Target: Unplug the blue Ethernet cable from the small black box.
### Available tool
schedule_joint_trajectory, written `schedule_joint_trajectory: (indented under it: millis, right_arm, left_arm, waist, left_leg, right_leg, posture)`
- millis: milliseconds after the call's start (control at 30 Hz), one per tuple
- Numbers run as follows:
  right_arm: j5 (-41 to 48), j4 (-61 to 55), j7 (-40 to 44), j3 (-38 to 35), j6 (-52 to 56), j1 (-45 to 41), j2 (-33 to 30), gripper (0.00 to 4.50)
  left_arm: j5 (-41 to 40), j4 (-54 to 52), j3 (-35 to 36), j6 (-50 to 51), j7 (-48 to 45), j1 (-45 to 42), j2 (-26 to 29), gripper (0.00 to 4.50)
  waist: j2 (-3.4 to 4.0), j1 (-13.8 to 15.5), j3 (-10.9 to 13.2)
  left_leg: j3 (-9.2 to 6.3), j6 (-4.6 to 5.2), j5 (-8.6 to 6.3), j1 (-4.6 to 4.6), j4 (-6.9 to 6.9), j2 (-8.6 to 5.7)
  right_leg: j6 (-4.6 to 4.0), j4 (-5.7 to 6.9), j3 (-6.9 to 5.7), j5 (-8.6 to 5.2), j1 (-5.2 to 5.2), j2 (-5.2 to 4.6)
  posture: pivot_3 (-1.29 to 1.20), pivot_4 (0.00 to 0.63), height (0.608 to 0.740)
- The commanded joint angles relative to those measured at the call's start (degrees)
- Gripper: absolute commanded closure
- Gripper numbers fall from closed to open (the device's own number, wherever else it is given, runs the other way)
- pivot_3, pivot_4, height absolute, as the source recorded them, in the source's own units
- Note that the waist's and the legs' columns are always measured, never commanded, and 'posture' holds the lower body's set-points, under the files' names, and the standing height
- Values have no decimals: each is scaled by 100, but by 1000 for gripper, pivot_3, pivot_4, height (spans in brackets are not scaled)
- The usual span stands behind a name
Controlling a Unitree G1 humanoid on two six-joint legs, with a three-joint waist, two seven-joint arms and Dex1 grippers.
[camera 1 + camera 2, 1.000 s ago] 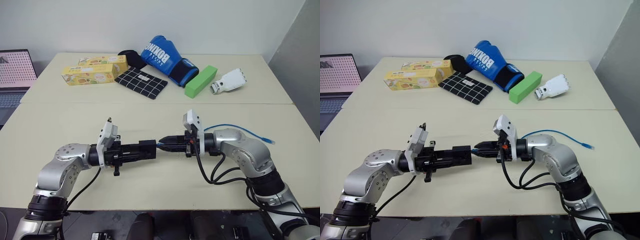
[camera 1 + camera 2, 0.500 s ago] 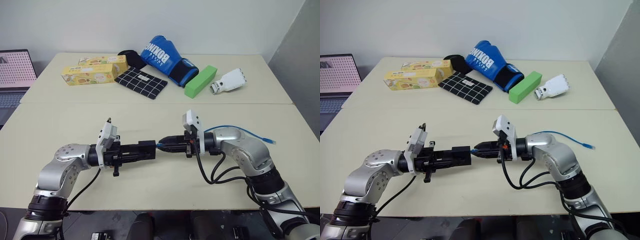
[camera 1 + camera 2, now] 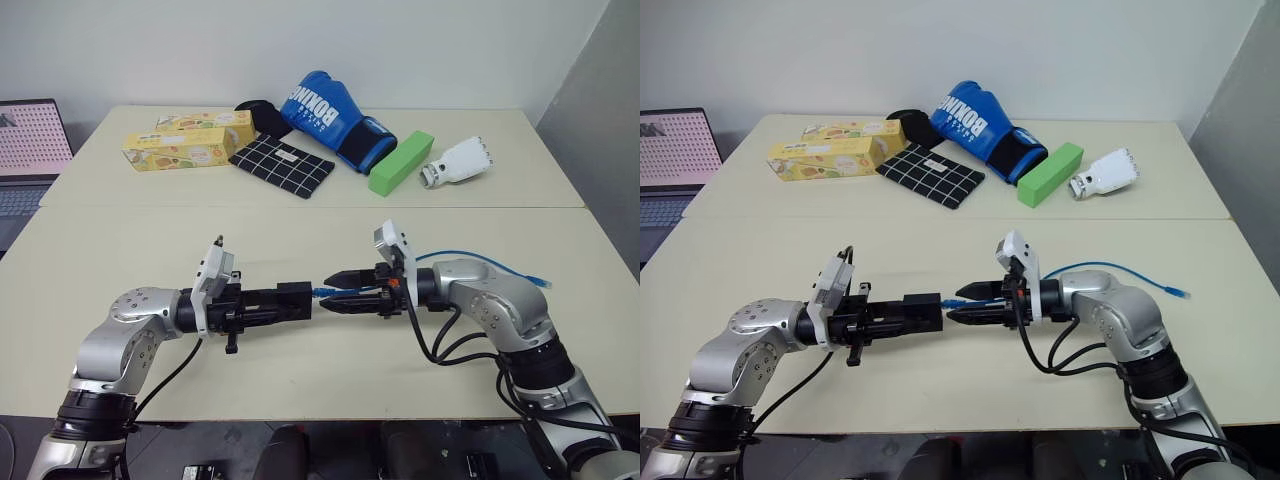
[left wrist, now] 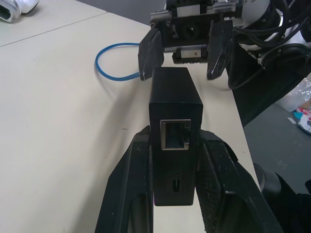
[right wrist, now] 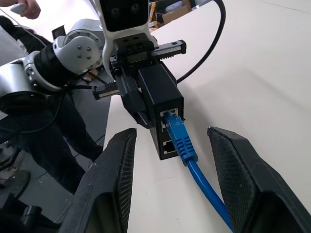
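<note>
Spanning a white-walled room, the cream table [image 3: 300, 225] lies beneath left jaws clenching the small black box [image 4: 174, 116], right jaws released.

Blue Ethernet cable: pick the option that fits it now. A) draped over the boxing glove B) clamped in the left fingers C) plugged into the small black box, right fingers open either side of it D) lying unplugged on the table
C: the blue Ethernet cable sits plugged into the small black box, with the right fingers spread apart either side.

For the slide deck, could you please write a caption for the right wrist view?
Open right claw straddles the blue Ethernet cable, plugged into the small black box held by the left claw.
</note>
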Motion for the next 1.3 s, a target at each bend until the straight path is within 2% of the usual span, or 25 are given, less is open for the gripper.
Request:
schedule_joint_trajectory:
  millis: [33, 433, 533, 600, 800, 1133, 1300]
  right_arm:
    - [-39, -135, -55, 12, -121, -52, 42, 2035]
    - [-72, -116, -135, 60, -113, -60, 151, 2035]
    - [-96, -107, -133, 77, -128, -69, 155, 2460]
    - [-99, -108, -121, 77, -127, -67, 146, 3032]
    - [-123, -76, -48, 85, -145, -86, 118, 4378]
    - [-155, 23, 162, 129, -175, -179, 9, 4408]
    - [-38, 177, 381, -21, -8, -107, -276, 4410]
  left_arm:
    - [-42, -43, 33, -49, -33, -72, -15, 3713]
    - [-43, -107, 25, -12, 41, -70, -49, 3713]
    - [-40, -117, 25, -13, 54, -67, -54, 3713]
    - [-49, -140, 26, 3, 65, -56, -58, 3713]
    - [-55, -176, 22, 15, 48, -35, -55, 3713]
    - [-177, -277, 106, 116, 17, 31, -24, 3713]
    - [-278, -380, 355, 221, 29, 339, 147, 3713]
  waist:
    - [0, 1, 0]
    - [0, 2, 0]
    - [0, 2, 0]
    - [0, 2, 0]
    - [0, 2, 0]
    - [0, 1, 0]
    - [0, -1, 0]
  left_leg:
    - [0, 0, 0, 0, 0, 0]
    - [-1, 0, 0, -1, 0, 0]
    - [-1, 0, 0, -1, 0, 0]
    - [-1, 0, 0, -1, 0, 0]
    - [0, 0, 0, -1, 0, 0]
    - [-1, 0, 0, -1, 0, 0]
    - [-1, 0, 0, -1, 0, 1]
  right_leg:
    - [0, 0, 0, 0, 0, 0]
    - [0, 0, 0, 0, 0, 0]
    - [0, 0, 0, 0, 0, 0]
    - [0, 0, 0, 0, 0, 0]
    - [0, -1, 0, 0, 0, 0]
    - [0, 0, 0, 0, 0, 0]
    - [0, -1, 0, 0, 0, 0]
  posture:
    - [0, 150, 740]
    - [0, 150, 740]
    - [0, 150, 740]
    - [0, 150, 740]
    - [0, 150, 740]
    - [0, 150, 740]
    - [0, 150, 740]
